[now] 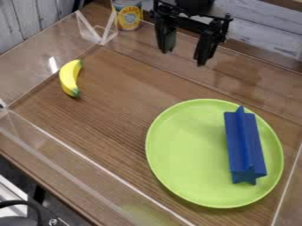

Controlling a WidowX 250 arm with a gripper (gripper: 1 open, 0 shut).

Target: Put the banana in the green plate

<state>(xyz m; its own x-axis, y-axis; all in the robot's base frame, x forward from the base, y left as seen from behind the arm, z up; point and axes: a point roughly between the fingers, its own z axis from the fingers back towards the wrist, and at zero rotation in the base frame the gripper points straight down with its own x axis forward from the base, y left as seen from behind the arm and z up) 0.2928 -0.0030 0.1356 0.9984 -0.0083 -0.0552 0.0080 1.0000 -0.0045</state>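
A small curved yellow banana [71, 78] with a dark tip lies on the wooden tabletop at the left. The large round green plate [189, 154] rests at the front right, holding a blue elongated block [243, 144] on its right half. My black gripper [184, 46] hangs at the back centre, above the table, well apart from both banana and plate. Its two fingers point down with a wide gap between them and nothing in it.
Clear acrylic walls [71, 31] border the table at the left, back and front. A yellow and white container [127, 14] stands behind the back wall, left of the gripper.
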